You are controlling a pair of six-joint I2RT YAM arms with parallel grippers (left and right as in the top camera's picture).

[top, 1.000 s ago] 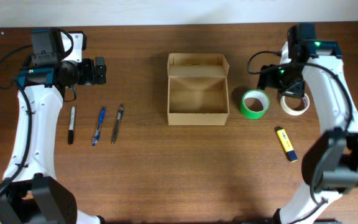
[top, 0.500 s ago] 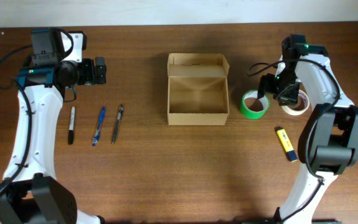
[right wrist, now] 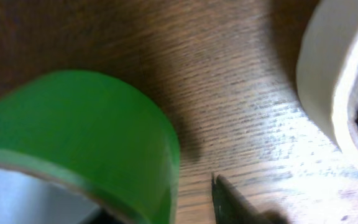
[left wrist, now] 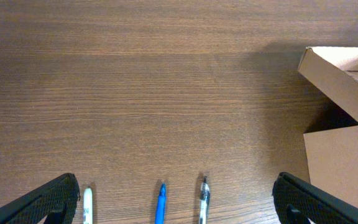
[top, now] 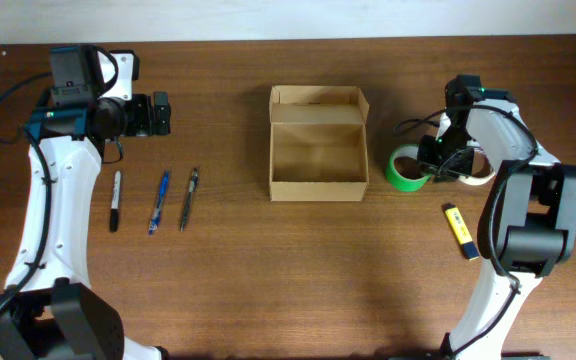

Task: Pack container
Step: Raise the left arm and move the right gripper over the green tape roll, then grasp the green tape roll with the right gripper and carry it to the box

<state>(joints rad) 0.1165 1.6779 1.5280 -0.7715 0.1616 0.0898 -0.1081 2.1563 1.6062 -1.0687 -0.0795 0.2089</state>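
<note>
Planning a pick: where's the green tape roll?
Overhead, right side: the green tape roll lies between the open tan cardboard box and the white tape roll.

Blurred green tape roll point(right wrist: 73, 137) cropped below, white tape roll point(right wrist: 347, 81) cut off, gripper point(left wrist: 337, 162) partly cropped.

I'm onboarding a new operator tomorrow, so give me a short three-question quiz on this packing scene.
1. True or false: the cardboard box already holds a tape roll.
2. Where is the right gripper? A inside the box; B between the green tape roll and the white tape roll; C on the box's lid flap.
3. How many writing tools lie left of the box?
Key: 1 false, the box is empty. 2 B. 3 three: black marker, blue pen, dark pen.
</note>
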